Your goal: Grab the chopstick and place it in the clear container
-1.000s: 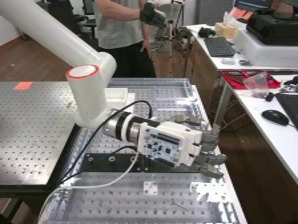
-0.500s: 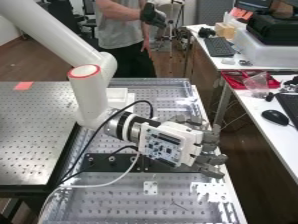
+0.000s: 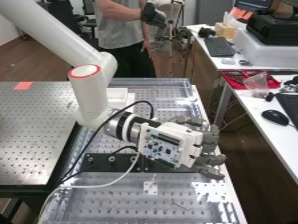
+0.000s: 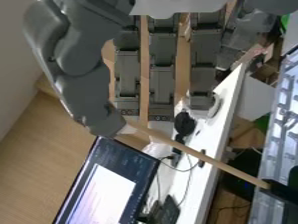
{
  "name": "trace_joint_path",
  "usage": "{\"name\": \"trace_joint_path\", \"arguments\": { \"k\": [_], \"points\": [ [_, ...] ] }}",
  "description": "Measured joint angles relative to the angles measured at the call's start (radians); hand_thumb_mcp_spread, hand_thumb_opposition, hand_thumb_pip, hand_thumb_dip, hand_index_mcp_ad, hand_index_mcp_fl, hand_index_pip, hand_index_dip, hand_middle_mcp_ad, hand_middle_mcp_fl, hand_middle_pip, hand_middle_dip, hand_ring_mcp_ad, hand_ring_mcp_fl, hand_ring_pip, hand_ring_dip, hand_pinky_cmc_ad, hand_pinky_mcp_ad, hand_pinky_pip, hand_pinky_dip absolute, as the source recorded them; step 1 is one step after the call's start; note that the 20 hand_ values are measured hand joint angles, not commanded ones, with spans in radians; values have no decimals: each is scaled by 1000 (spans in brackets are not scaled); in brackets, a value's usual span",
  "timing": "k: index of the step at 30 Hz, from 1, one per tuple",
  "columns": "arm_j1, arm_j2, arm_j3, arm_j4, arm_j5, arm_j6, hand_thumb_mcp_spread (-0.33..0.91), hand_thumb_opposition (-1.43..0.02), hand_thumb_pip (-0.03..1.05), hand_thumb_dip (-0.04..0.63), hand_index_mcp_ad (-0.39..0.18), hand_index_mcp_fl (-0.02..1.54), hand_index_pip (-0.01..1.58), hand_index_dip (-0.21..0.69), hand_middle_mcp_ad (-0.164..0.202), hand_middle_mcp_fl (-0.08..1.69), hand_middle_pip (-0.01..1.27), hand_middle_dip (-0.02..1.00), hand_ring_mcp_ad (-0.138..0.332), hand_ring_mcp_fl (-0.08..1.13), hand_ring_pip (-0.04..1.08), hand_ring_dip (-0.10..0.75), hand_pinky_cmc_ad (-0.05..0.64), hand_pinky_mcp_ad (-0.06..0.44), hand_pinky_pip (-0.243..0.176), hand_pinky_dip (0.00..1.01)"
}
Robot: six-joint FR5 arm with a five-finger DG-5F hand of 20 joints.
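Chopstick [image 4: 199,155] is pinched between thumb [image 4: 90,102] and fingertips of the hand [image 3: 210,139]. Its length juts out beyond them.

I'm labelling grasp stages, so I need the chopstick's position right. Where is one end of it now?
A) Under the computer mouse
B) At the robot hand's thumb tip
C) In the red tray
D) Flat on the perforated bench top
B: in the wrist view the chopstick slants away from the thumb tip of the robot hand.
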Motion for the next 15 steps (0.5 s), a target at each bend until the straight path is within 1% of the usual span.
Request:
{"name": "trace_joint_path", "arguments": {
  "k": [3,4,5,6,7,9,11,12,14,15],
  "points": [
    [0,-1,2,0,1,-2,529,-834,660,339,-56,424,1381,17,80,651,881,642,195,595,103,511,291,155,-17,178],
    [0,-2,4,-1,3,-3,532,-845,658,335,-61,419,1395,16,82,660,885,642,197,595,106,517,295,155,-17,178],
    [0,-3,6,-2,6,-5,538,-867,646,328,-61,429,1412,12,82,681,885,642,197,616,99,515,297,155,-19,178],
    [1,-3,6,-1,8,-6,538,-883,635,319,-65,431,1442,12,82,700,881,642,188,616,101,518,293,159,-12,176],
    [1,-3,6,1,11,-9,555,-909,620,318,-70,452,1456,12,80,703,881,642,180,632,106,531,312,157,0,180],
    [2,-3,6,7,15,-11,569,-946,590,316,-72,529,1478,12,80,702,881,642,182,649,101,532,316,161,0,180],
    [3,-3,4,16,24,-14,581,-960,585,314,-75,532,1478,16,80,756,881,642,178,665,101,536,311,157,0,182],
    [3,-3,4,19,26,-14,583,-960,585,314,-75,550,1473,16,80,768,881,642,182,675,105,548,328,161,-3,178],
    [4,-3,4,21,31,-16,585,-958,585,314,-75,567,1459,16,79,796,881,649,176,707,98,546,328,161,0,182],
    [4,-3,4,21,32,-17,585,-958,585,314,-75,564,1457,16,79,815,873,649,176,707,98,546,340,161,0,182]
  ]
}}
